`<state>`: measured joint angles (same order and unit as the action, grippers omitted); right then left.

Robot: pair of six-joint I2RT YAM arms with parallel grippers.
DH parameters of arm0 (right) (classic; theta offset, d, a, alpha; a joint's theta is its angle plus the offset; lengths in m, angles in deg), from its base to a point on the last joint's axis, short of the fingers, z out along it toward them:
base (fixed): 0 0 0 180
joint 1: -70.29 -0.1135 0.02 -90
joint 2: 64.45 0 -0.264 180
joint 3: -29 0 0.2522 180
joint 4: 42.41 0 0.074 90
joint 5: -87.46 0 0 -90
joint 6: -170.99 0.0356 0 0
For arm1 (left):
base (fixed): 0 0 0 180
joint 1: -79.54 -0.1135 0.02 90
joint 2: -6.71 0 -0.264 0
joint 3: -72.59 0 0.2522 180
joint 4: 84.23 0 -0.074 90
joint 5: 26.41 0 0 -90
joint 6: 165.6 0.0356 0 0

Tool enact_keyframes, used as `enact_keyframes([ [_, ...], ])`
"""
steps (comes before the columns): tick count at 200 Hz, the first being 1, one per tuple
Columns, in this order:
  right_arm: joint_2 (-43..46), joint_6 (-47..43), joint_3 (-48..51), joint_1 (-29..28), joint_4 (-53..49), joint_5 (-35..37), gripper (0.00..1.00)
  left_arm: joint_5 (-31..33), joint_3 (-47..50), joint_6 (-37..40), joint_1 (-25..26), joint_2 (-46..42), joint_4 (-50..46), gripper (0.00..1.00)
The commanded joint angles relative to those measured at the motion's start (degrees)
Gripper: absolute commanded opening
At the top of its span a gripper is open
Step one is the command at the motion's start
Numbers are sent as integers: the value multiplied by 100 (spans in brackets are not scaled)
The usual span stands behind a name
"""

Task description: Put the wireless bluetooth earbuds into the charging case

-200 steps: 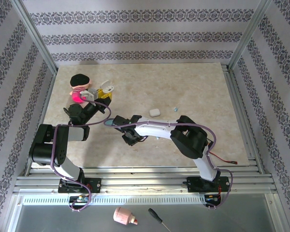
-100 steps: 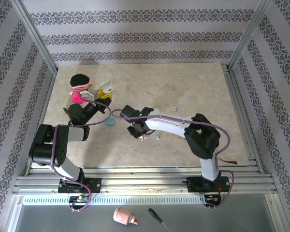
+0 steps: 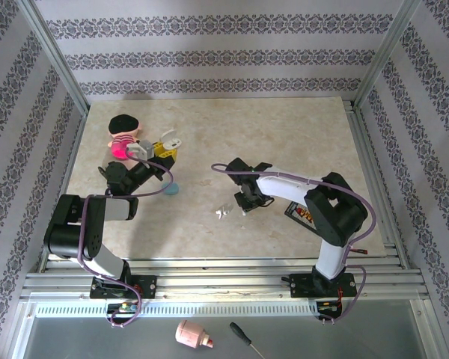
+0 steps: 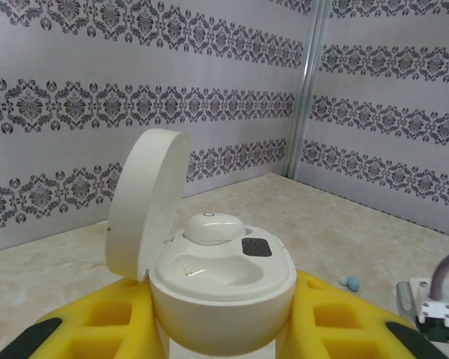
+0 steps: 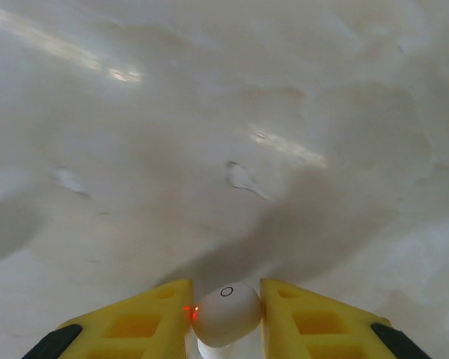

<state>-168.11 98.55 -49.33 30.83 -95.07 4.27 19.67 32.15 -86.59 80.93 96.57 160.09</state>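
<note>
Pinched tight in the right gripper (image 5: 226, 293), between matte yellow fingers (image 5: 135, 321): 1 glossy white earbud (image 5: 226, 310), bean-round, above a pale marbled table (image 5: 209, 112). Clamped in the left gripper (image 4: 221, 293): smooth white charging case (image 4: 224, 303), pebble-shaped, disc lid (image 4: 146, 202) hinged upright, 1 seated earbud (image 4: 213, 226) inside. Beyond it on the table: 1 tiny teal-and-white object (image 4: 352, 282).
</note>
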Motion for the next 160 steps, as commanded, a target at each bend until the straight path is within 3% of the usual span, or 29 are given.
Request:
enact_keyframes([
  [1, -101, -38, 68, 65, 109, 195, 28, -160, 57, -16, -16, -238, 366, 20],
  [18, -103, 9, 50, 68, 131, 212, 31, -176, 99, 16, -7, -278, 366, 20],
  [52, 425, 311, 185, 19, 250, 567, 55, -192, 215, 164, 11, -369, 368, 20],
  [75, 989, 849, 463, -31, 434, 615, 63, -125, 286, 234, 9, -425, 366, 20],
  [98, 1441, 1625, 879, -32, 657, 564, 64, -47, 321, 254, 19, -452, 365, 20],
  [124, 1795, 2466, 1381, 8, 1253, -25, 61, -47, 312, 272, 27, -435, 367, 20],
  [142, 1788, 2761, 1508, 6, 1547, -409, 59, -65, 304, 283, 28, -421, 368, 19],
  [160, 1671, 2775, 1505, -84, 1587, -273, 56, -69, 311, 305, 36, -445, 370, 20],
])
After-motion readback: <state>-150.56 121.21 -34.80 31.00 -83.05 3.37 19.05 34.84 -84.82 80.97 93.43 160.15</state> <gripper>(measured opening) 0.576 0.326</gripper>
